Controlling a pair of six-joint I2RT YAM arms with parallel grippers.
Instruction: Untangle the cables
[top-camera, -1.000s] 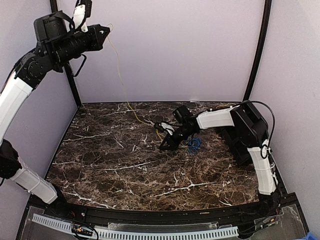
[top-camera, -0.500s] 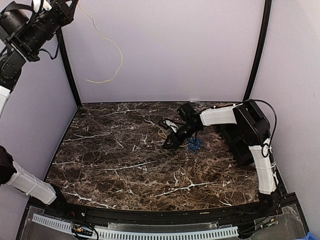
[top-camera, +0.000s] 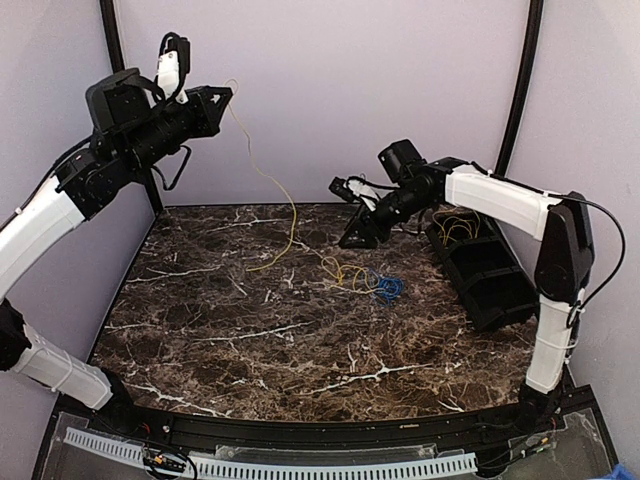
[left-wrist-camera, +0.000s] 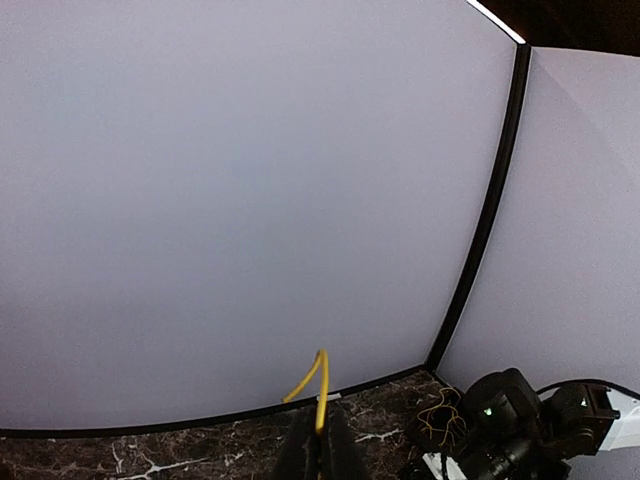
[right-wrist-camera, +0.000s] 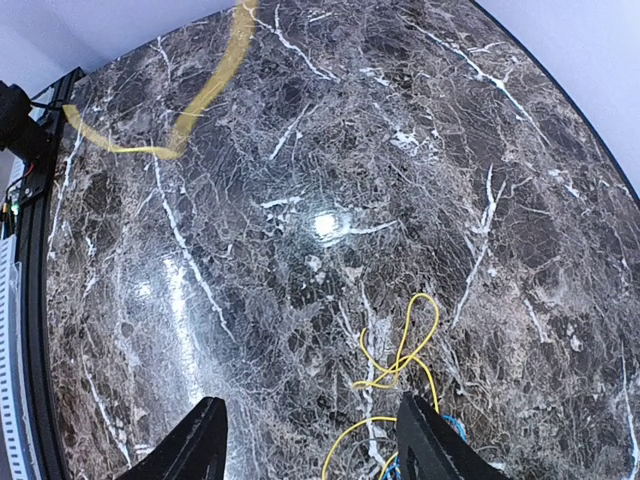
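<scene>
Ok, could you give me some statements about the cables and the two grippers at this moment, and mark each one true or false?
1. The left gripper is shut on a yellow cable. True.
2. The right gripper is holding the blue bundle. False: its fingers are apart with nothing between them, and the blue bundle lies on the table.
3. The held yellow cable hangs from the raised left gripper down to the table. True.
4. The black bin on the right has no cables in it. False: thin yellow wires show inside its far end.
</scene>
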